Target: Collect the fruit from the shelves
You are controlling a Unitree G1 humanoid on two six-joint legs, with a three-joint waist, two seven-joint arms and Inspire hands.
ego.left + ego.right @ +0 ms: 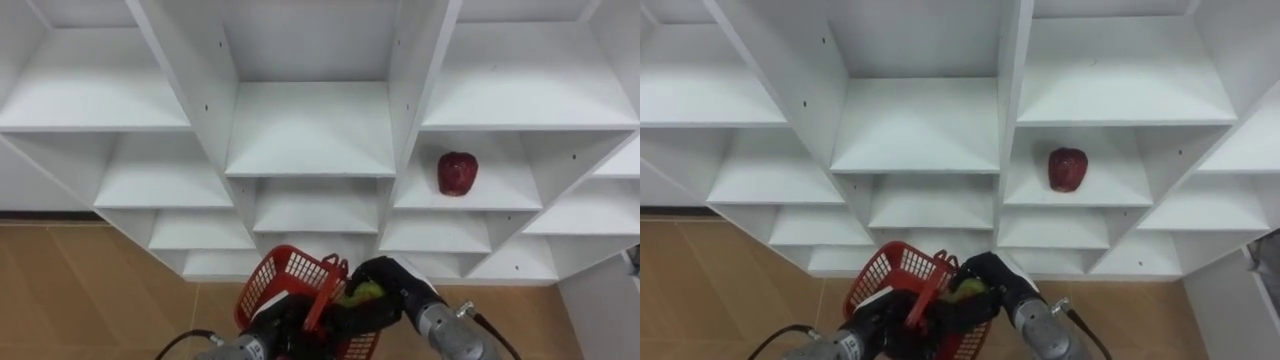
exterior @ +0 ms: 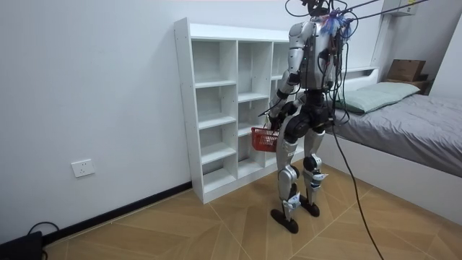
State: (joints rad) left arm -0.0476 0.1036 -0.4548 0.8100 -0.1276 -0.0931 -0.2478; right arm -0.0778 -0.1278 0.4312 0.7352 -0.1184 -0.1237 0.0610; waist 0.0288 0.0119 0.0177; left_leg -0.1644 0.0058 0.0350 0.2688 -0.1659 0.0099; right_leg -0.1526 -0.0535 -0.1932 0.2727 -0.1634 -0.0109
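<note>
A green fruit (image 1: 362,292) is gripped by the right hand (image 1: 395,278) over the basket (image 1: 278,272), which is clasped by the left hand (image 1: 282,326); an apple (image 1: 457,172) is seen in the closet (image 1: 310,150).

Eye views: from head, angled down, close to closet (image 1: 310,130). Room view: farther off, seemingly side-on, sharing same closet.

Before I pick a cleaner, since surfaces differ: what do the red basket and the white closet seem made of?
The basket is probably moulded red plastic: its walls are an open grid of thin bars. The closet looks like laminated or painted board: white, smooth flat panels with small holes in the uprights.
</note>
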